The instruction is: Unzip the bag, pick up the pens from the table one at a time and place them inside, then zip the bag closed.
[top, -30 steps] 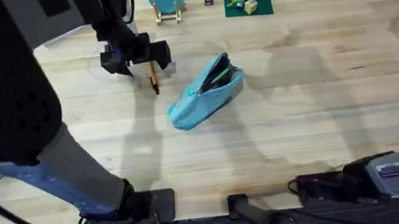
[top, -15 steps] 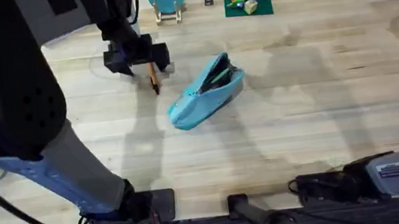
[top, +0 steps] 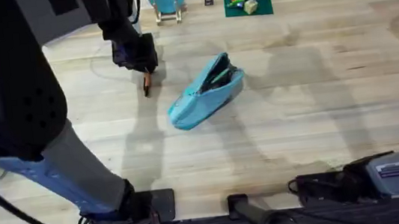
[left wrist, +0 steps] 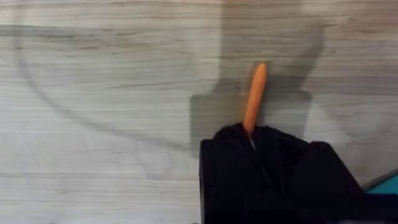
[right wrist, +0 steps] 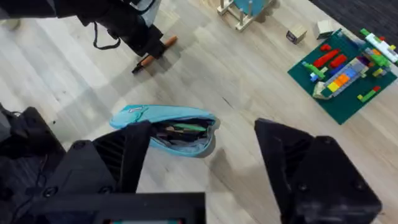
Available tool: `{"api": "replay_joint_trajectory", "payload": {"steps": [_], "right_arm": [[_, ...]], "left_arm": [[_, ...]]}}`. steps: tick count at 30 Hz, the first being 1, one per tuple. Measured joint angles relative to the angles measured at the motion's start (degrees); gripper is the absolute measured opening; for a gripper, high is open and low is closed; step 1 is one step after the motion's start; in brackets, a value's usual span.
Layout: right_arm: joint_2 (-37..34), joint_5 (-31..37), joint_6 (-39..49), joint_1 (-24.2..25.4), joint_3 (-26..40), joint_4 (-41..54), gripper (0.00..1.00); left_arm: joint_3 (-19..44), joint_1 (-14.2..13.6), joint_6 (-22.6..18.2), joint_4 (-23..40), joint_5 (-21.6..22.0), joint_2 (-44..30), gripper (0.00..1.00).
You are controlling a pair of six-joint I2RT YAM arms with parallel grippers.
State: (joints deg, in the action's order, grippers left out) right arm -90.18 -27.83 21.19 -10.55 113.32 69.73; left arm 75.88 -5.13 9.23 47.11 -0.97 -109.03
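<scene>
Left gripper [top: 141,64] on orange pen [top: 146,83], beside unzipped bag [top: 205,92]

You can see the light-blue bag [top: 206,93] lying on the pale wooden surface [top: 318,98]. Its zipper is open, and dark things show inside the gap. Near its closed end, on the left arm's side, the orange pen [top: 146,82] with a dark tip is pinched between the left arm's black fingers [top: 136,55].
</scene>
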Motion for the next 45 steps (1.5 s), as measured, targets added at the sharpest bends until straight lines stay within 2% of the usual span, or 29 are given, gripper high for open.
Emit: {"api": "replay_joint_trajectory", "payload": {"steps": [13,18,26,31,35,45], "right_arm": [[1.25,0.03,0.0,0.0,0.0,0.49,0.996],[4.24,2.49,0.02,0.0,0.0,0.88,0.996],[6.27,7.31,0.02,0.0,0.01,1.77,0.996],[6.95,11.42,0.0,0.0,0.0,2.87,0.996],[7.91,12.94,0.01,0.0,0.01,3.72,0.996],[13.11,16.55,0.02,0.0,-0.9,3.91,0.996]], "left_arm": [[1.33,0.0,0.0,1.3,-0.06,-0.74,0.041],[5.75,0.0,-0.02,6.0,-0.07,-2.14,0.041],[16.56,-0.82,-1.29,15.35,-0.04,-2.18,0.041],[24.23,-3.38,-1.73,20.69,-0.04,-2.19,0.041],[31.75,-6.44,-1.85,25.09,-0.04,-2.17,0.042],[49.77,-16.87,-1.95,32.95,-0.03,-2.18,0.042]]}}
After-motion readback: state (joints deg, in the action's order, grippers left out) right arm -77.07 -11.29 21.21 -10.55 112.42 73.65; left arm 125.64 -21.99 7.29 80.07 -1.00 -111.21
